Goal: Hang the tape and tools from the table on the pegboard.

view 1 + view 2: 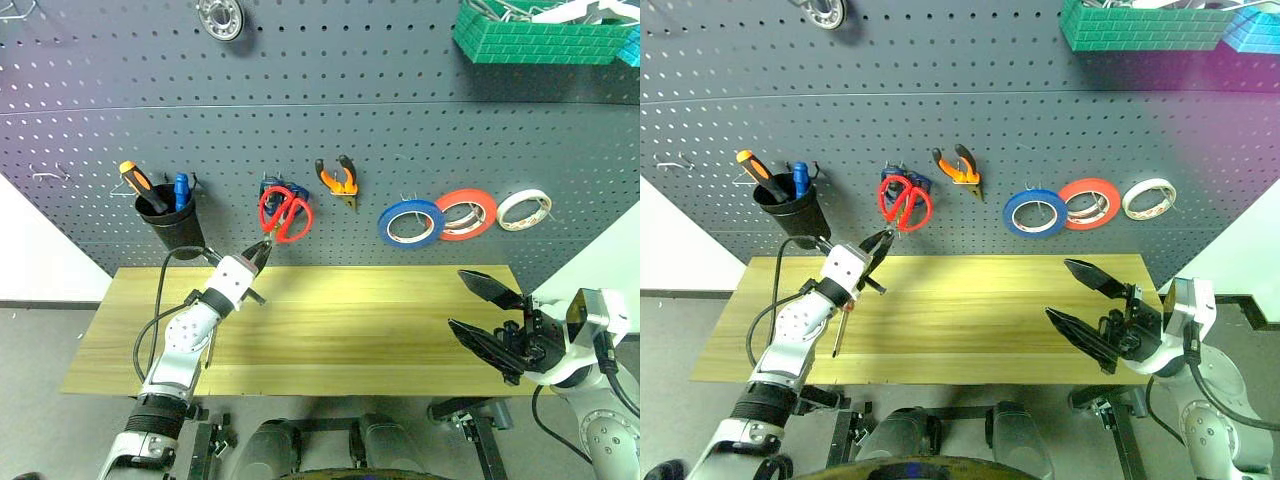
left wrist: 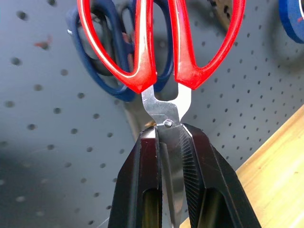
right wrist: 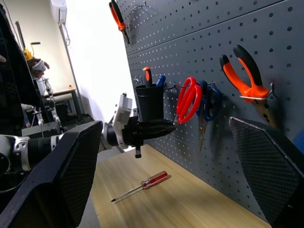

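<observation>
I have the left gripper clamped on the blades of the red-handled scissors, holding their handles up against the pegboard, right over the blue-handled scissors hanging there. I judge the step in hand to be hanging these scissors; whether a handle loop already sits on a hook I cannot tell. The next move calls for seating the loop, then letting go without dragging it off.

The right gripper hangs with its fingers wide apart and nothing in them, over the right end of the table.

Counting from the scissors: two pairs of scissors, one red, one blue. One pair of pliers hangs just to their right. Further right hang three rolls: the blue tape, a red-orange roll and a white roll. To their left a black cup holds an orange-and-black screwdriver. One red-handled screwdriver lies on the table, unhung.
</observation>
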`<state>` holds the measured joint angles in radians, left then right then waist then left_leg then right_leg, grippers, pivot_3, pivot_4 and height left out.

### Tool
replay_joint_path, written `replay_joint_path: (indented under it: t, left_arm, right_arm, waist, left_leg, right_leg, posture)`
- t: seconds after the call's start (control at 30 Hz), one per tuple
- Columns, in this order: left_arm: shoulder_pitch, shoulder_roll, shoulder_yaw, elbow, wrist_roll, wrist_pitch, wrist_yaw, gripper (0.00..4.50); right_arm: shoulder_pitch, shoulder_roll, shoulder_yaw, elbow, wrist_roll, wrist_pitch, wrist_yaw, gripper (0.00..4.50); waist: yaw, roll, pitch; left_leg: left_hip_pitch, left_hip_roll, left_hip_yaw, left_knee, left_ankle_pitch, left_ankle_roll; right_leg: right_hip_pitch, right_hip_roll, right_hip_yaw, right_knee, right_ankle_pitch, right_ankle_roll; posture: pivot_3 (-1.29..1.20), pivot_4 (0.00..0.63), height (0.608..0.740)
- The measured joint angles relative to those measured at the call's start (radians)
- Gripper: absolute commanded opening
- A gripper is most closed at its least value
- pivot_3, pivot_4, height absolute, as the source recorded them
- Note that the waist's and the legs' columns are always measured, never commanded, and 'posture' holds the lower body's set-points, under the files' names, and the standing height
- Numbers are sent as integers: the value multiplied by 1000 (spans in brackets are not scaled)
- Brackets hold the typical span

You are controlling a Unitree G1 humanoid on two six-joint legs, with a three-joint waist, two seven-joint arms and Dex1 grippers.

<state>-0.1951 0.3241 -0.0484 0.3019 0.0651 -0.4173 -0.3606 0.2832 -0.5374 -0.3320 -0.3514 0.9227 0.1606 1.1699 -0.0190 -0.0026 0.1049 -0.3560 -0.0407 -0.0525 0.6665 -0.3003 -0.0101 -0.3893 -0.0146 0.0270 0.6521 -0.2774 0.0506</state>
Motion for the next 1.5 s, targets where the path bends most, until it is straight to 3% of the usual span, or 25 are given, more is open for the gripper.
replay_joint_path:
  t: [0.17,0.43,0.83,1.13,1.5]
  left_arm:
    - [-24,-22,13,52,-37,31,-11,1938]
    - [-18,-23,24,55,-56,37,-34,4489]
    - [157,-11,28,-78,-72,61,-53,4489]
    - [301,-8,98,-169,-122,144,-21,4489]
    - [342,4,181,-175,-182,243,-7,4489]
  right_arm:
    - [-123,77,77,163,-108,-79,40,4500]
    - [-136,96,68,459,-166,-232,230,4500]
    - [-171,101,51,517,-174,-271,289,4500]
    - [-176,104,51,530,-178,-269,294,4500]
    - [-206,99,77,552,-269,-342,334,4500]
  waist:
    - [-13,-5,-4]
    - [-24,-2,-5]
    - [-25,3,-8]
    - [-24,4,-8]
    - [-23,4,-6]
  left_leg:
    - [1,0,0,1,0,0]
    - [0,0,0,0,-1,1]
    - [1,0,0,0,-1,1]
    - [1,0,0,0,-1,1]
    - [1,0,0,0,-1,1]
  right_leg:
    - [1,1,0,0,1,1]
    - [0,0,0,0,1,0]
    - [0,-1,1,2,1,0]
    - [0,-1,1,2,1,0]
    - [0,-1,1,1,1,0]
  posture:
    - [-152,61,734]
    - [-146,61,734]
    - [-135,69,734]
    - [-112,79,734]
    - [-99,94,734]
